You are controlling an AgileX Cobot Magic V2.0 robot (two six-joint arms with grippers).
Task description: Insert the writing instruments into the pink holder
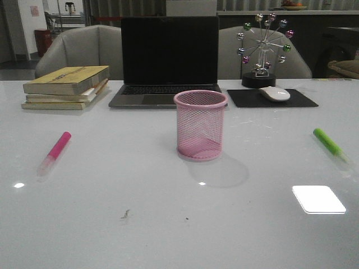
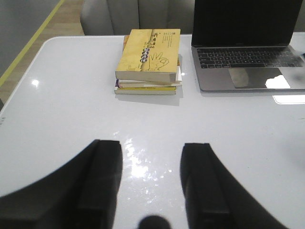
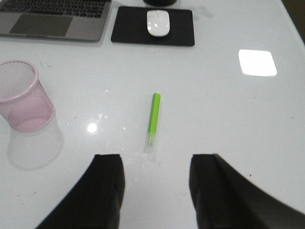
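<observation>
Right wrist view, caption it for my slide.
Open right tool above a green marker lying flat, pink mesh cup standing empty nearby.

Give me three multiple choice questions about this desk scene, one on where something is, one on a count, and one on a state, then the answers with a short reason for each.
1. Where does the green highlighter lie?
A. Inside the pink holder
B. On the table, to the holder's right
C. On the books

2. How many highlighters are on the table?
A. One
B. Two
C. Three

3. What is the state of the pink holder?
A. Upright and empty
B. Tipped over
C. Holding a marker

Answers:
1. B, it lies flat on the table right of the holder.
2. B, only the pink highlighter and the green one show.
3. A, it stands upright and nothing shows through its mesh.
</observation>
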